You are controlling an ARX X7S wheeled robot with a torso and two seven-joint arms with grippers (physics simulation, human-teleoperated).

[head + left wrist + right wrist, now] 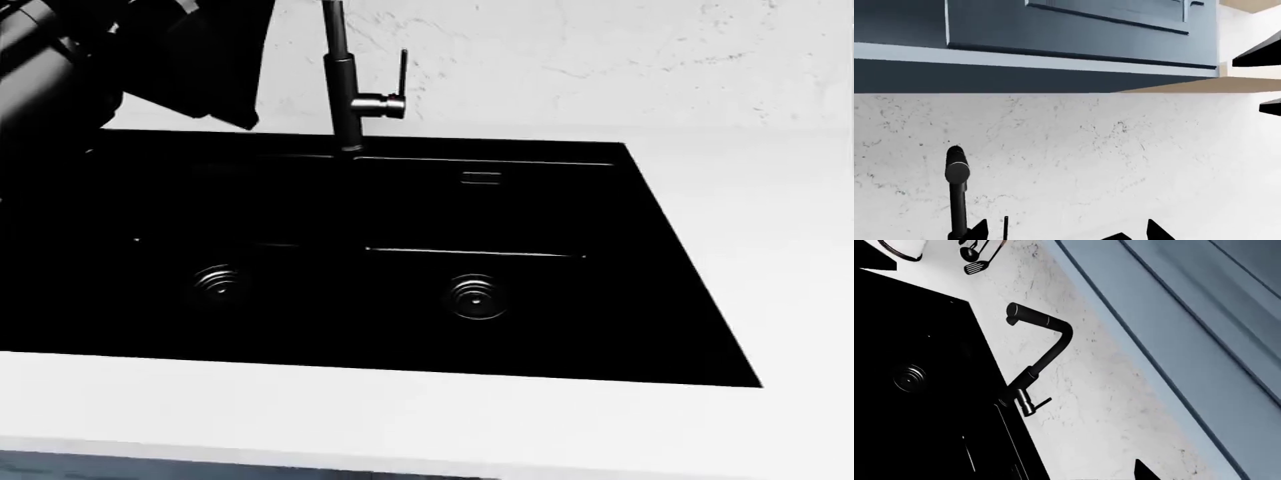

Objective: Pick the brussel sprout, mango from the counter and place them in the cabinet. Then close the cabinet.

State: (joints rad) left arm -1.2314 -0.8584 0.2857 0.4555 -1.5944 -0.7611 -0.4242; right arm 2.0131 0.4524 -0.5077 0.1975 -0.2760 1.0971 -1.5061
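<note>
We are looking down on the white table (787, 250) with the black sink (400, 260) set in it; the tap (350, 95) is rising from the sink's back edge, against the marbled wall (601, 60); our left arm (94, 60) is showing dark at the back left corner. The sprout and mango are not appearing in any view. In the left wrist view we are seeing the blue cabinet (1054, 30) above the wall, and only dark tips of the left tool (1141, 234); we cannot tell whether it is spread; likewise the right tool, barely a sliver (1144, 471).
</note>
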